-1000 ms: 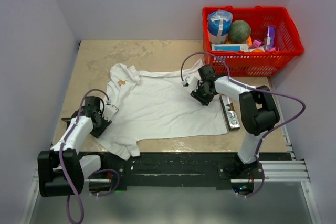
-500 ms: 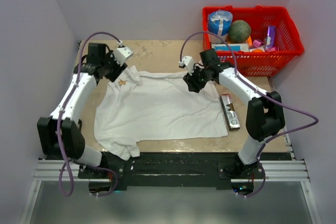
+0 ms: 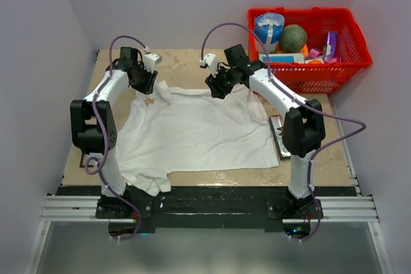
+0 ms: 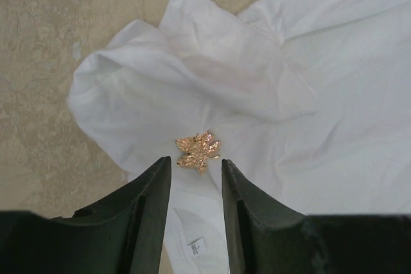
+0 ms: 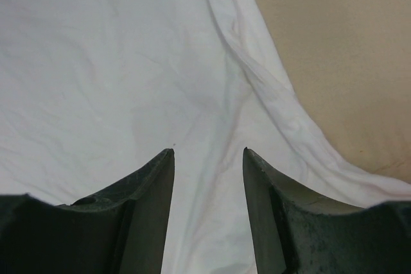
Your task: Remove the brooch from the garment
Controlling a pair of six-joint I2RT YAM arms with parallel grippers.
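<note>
The garment [image 3: 199, 129], a white shirt, lies spread flat on the tan table [image 3: 192, 62]. The brooch [image 3: 149, 101], a small gold leaf-like pin, sits on the cloth near the back left sleeve. My left gripper [image 3: 146, 88] hovers over the back left sleeve, open. In the left wrist view the brooch [image 4: 198, 151] lies just past the tips of the left gripper [image 4: 196, 160], in line with the gap, and nothing is held. My right gripper [image 3: 214, 89] stands open over the shirt's upper edge. The right wrist view has the right gripper [image 5: 209, 151] above plain white cloth [image 5: 96, 62].
A red basket [image 3: 308, 49] with several items stands at the back right. A long silver bar [image 3: 280, 136] lies on the table beside the shirt's right edge. Walls close in the left, back and right sides. Bare table [image 5: 334, 62] lies right of the shirt's edge.
The left arm swung from the shirt's near left sleeve up to the back left sleeve, over the brooch. The right gripper moved back and to the left along the shirt's upper edge.
</note>
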